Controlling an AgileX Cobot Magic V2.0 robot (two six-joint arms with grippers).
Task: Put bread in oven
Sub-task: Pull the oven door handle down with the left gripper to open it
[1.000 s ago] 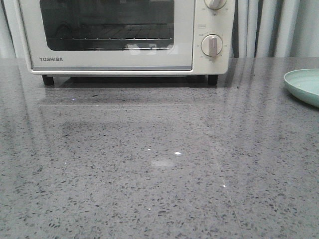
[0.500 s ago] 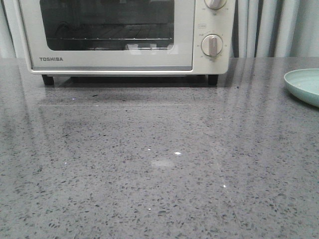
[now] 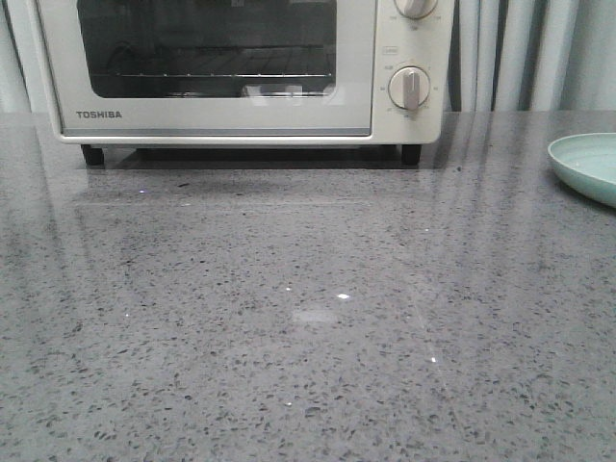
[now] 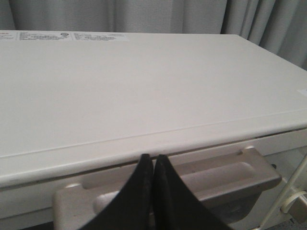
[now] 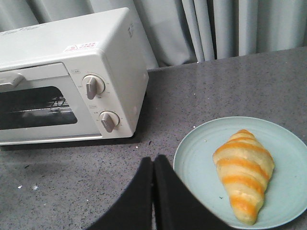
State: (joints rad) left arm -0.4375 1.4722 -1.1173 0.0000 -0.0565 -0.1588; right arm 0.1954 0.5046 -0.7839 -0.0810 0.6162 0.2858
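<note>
Golden, orange-ridged bread [image 5: 243,175] on plate [image 5: 196,163]

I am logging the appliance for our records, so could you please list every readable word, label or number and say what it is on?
"TOSHIBA": lower left of the door of the oven.
Strip labels on the oven top, left wrist view: too small to read.
Red-marked sticker on the oven top, right wrist view: blurred.
Markings around the knobs: illegible.
</note>
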